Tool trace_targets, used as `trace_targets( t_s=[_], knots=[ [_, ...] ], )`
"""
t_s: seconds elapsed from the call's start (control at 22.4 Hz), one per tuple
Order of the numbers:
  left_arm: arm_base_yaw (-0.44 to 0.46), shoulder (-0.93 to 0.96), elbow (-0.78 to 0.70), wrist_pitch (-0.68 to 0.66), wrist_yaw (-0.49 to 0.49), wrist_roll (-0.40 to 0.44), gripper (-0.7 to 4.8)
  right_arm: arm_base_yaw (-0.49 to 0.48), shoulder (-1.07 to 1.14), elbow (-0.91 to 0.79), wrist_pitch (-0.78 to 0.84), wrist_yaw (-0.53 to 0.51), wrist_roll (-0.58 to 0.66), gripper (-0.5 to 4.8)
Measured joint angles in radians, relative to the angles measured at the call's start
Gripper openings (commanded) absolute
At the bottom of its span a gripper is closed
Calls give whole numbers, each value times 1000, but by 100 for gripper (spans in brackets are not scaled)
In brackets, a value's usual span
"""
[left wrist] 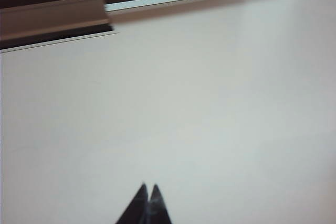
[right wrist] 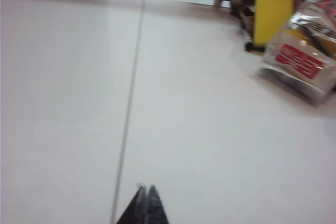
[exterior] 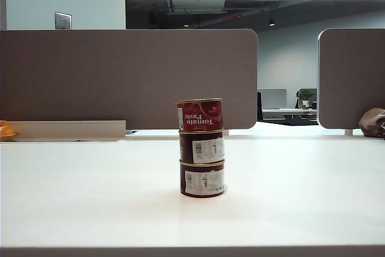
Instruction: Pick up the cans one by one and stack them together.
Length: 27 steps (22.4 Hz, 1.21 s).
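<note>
Three cans stand in one upright stack at the middle of the white table [exterior: 72, 197] in the exterior view. The red Tomato Paste can [exterior: 200, 115] is on top, a dark maroon can [exterior: 201, 146] sits under it, and another maroon can [exterior: 202, 179] is at the bottom. Neither arm shows in the exterior view. My left gripper [left wrist: 149, 186] is shut and empty over bare table, with no can in its view. My right gripper [right wrist: 146, 187] is also shut and empty, beside a table seam [right wrist: 128, 103].
Brown partition panels [exterior: 126, 76] close off the back of the table, with a low ledge [left wrist: 52, 17] at the left. A clear bag of packets [right wrist: 304, 51] and a yellow object [right wrist: 270, 19] lie at the far right. An orange item [exterior: 7, 130] sits at the left edge.
</note>
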Motion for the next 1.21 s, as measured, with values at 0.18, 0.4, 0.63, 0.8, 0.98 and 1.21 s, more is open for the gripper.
trace_targets(
  t_s=[0.18, 0.4, 0.63, 0.8, 0.98, 1.21],
  knots=[
    [98, 0, 0, 0, -1, 0, -5, -34, 0, 0, 0, 2, 0, 0],
    [157, 0, 0, 0, -5, 0, -5, -5, 0, 0, 0, 0, 0, 0],
    [156, 0, 0, 0, -5, 0, -5, 20, 0, 0, 0, 0, 0, 0],
    [156, 0, 0, 0, -5, 0, -5, 23, 0, 0, 0, 0, 0, 0],
    [156, 0, 0, 0, -5, 0, -5, 23, 0, 0, 0, 0, 0, 0],
    [156, 0, 0, 0, -5, 0, -5, 37, 0, 0, 0, 2, 0, 0]
  ],
)
